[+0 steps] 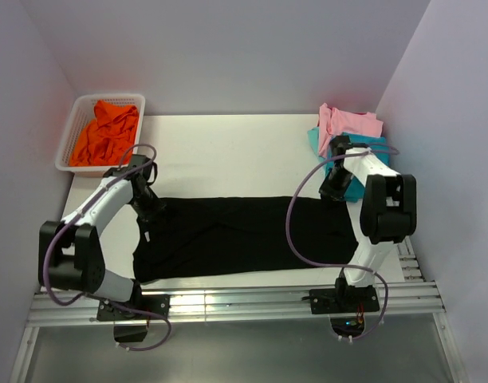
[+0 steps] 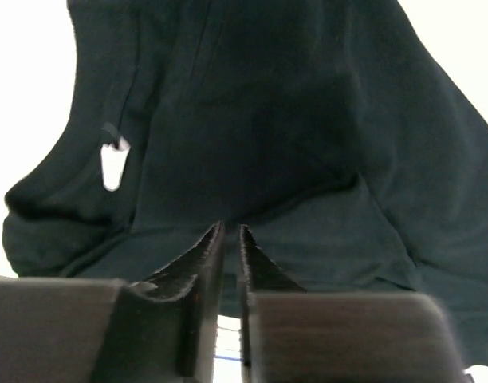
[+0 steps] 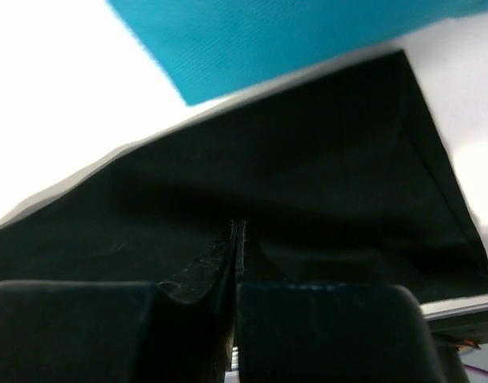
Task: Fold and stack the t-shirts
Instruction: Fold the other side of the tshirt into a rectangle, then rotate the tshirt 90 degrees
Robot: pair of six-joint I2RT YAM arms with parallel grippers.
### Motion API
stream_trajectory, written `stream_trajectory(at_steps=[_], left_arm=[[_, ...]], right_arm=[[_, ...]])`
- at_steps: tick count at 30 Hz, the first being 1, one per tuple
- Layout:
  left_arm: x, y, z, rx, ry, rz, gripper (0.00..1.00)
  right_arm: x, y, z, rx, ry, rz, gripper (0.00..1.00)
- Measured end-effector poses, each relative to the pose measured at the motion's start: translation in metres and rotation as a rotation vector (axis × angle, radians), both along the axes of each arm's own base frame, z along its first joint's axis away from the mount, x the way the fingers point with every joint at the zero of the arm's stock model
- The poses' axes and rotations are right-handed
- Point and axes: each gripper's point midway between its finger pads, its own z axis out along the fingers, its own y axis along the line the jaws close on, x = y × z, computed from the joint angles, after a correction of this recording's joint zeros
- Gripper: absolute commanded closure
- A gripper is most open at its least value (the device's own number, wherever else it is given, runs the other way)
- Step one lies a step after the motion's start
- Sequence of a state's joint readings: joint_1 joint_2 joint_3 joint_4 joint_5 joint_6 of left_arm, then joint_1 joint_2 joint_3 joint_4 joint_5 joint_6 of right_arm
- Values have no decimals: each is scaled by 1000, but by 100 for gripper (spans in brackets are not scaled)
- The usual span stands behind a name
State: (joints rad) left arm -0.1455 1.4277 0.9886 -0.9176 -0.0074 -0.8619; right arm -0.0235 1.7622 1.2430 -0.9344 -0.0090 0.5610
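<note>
Jaws of left gripper (image 2: 228, 231) and right gripper (image 3: 237, 225) hover empty over opposite ends of black t-shirt (image 1: 244, 235), which lies flat mid-frame on counter (image 1: 228, 152), seemingly for folding.

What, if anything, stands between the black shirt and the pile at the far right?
Nothing visible. The black t-shirt ends next to the teal t-shirt, which carries the pink t-shirt; only a strip of bare table lies between. The left gripper and right gripper hover empty over it.
</note>
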Motion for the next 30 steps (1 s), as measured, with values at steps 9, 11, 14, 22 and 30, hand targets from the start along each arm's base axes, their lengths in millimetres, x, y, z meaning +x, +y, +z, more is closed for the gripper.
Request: stream_trajectory(at_steps=[9, 11, 14, 22, 30], left_arm=[[16, -2, -36, 22, 87, 7, 100], [16, 0, -48, 45, 128, 5, 100], [18, 0, -62, 71, 197, -5, 100], [31, -2, -64, 128, 374, -72, 100], [146, -22, -59, 125, 317, -155, 100]], right_arm=[[-24, -7, -38, -44, 140, 49, 100], [-26, -6, -41, -56, 155, 63, 100], [-29, -1, -41, -73, 165, 105, 100], [-55, 53, -41, -35, 283, 293, 100], [-119, 116, -43, 65, 478, 516, 100]])
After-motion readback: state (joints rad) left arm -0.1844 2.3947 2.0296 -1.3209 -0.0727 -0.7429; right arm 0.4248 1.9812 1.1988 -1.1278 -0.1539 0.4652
